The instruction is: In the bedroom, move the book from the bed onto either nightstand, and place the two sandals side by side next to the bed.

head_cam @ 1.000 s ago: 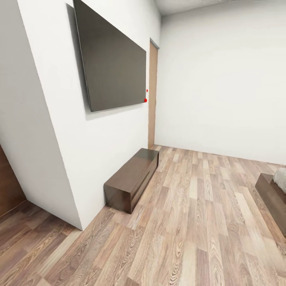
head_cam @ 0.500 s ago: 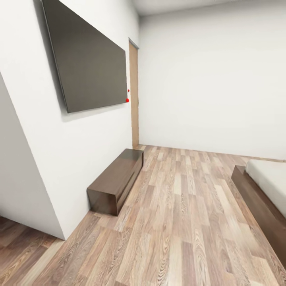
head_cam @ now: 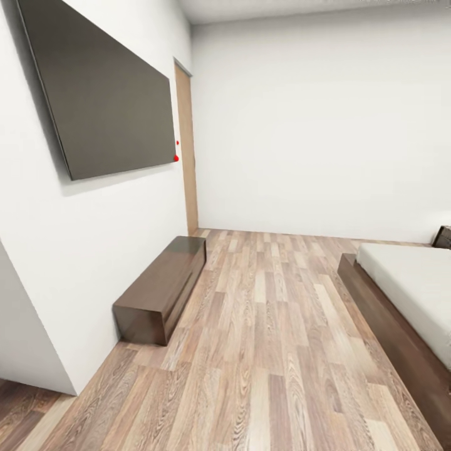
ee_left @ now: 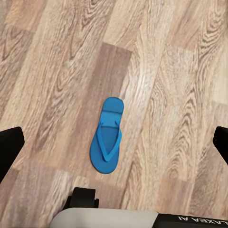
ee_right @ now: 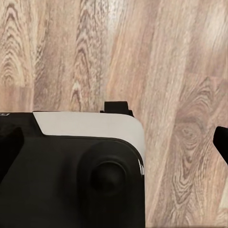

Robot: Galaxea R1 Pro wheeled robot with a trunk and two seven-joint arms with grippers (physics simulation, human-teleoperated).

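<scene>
A bright blue sandal (ee_left: 107, 140) lies flat on the wood-plank floor under my left gripper (ee_left: 114, 145), which hangs open above it, black fingertips (ee_left: 10, 147) far apart at the frame's edges. My right gripper (ee_right: 114, 145) is open too, over bare floor and part of my own dark base (ee_right: 71, 180). In the head view the bed (head_cam: 410, 282), with off-white mattress and dark frame, runs along the right. A dark corner of a nightstand (head_cam: 442, 237) peeks out past its far end. The book and the second sandal are out of view.
A long low dark cabinet (head_cam: 161, 288) stands against the left wall under the black wall screen (head_cam: 100, 94). A brown door (head_cam: 186, 150) sits in the far left corner. Wide plank floor (head_cam: 269, 326) stretches between cabinet and bed.
The head camera has swung to the right: screen, cabinet and door slid left in the picture, and much more of the bed plus the nightstand corner came into sight.
</scene>
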